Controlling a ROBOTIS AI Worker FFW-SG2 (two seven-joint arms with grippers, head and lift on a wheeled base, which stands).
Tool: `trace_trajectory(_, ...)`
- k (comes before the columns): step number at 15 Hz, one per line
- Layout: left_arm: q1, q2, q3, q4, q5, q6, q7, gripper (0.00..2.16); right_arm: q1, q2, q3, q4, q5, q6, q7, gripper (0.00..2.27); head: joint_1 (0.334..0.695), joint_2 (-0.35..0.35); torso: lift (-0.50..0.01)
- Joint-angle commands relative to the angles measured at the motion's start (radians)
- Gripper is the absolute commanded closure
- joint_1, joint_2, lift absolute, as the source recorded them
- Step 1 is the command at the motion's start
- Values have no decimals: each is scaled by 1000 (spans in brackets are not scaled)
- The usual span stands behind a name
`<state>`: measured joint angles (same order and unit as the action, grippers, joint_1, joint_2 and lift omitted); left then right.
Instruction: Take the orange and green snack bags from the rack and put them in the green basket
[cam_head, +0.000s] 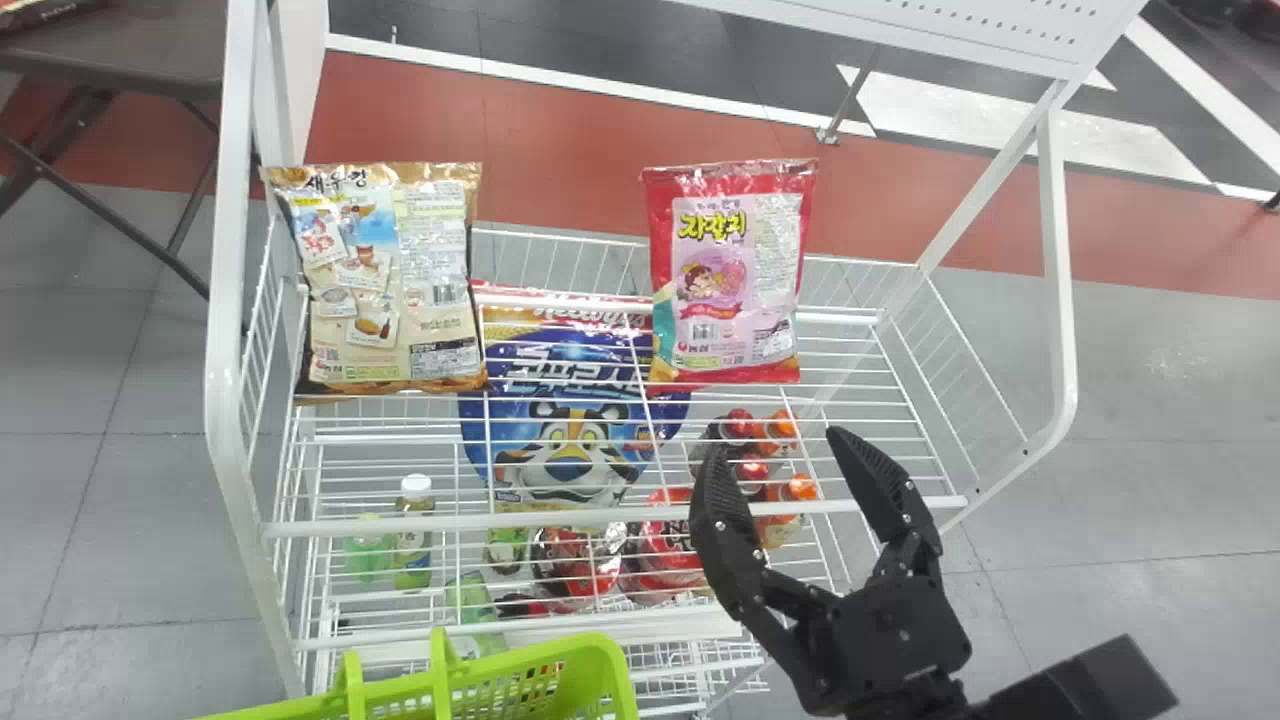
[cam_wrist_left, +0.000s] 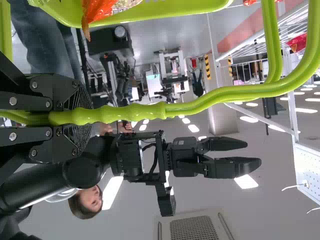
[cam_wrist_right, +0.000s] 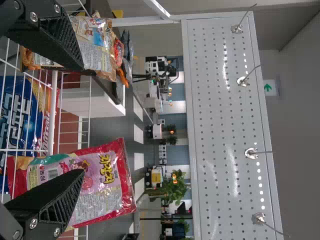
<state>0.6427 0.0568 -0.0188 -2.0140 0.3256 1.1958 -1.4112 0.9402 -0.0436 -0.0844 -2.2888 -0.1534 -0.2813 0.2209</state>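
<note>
The green basket (cam_head: 590, 650) is at the head view's bottom edge. In the left wrist view my left gripper (cam_wrist_left: 82, 116) is clamped on the basket handle (cam_wrist_left: 200, 104), and an orange snack bag (cam_wrist_left: 97, 10) shows at the basket rim. My right gripper (cam_head: 775, 447) stands open over the rack's front right, nothing between its fingers. On the rack's upper level are a beige-gold snack bag (cam_head: 390, 280) at left and a red-pink one (cam_head: 728, 270) at right. The right wrist view shows these bags beyond my right gripper (cam_wrist_right: 80, 119), also open.
The white wire rack (cam_head: 610, 520) has side frames and a perforated top panel (cam_wrist_right: 225, 120) with hooks. A blue cereal bag (cam_head: 570, 410), bottles (cam_head: 412, 530) and red packages (cam_head: 665, 545) sit lower. A dark table (cam_head: 130, 50) stands at the back left.
</note>
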Motion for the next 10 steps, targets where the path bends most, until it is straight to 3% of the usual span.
trace_trajectory(1, 0, 2, -1, -5, 1, 0, -2, 2145, 0, 1, -2, 0, -2, -2, 0, 90, 695, -350, 0)
trace_trajectory(10, -2, 2, -4, -6, -2, 3, 6, 2145, 2, 5, 0, 3, -14, -23, 2, 90, 695, -350, 0)
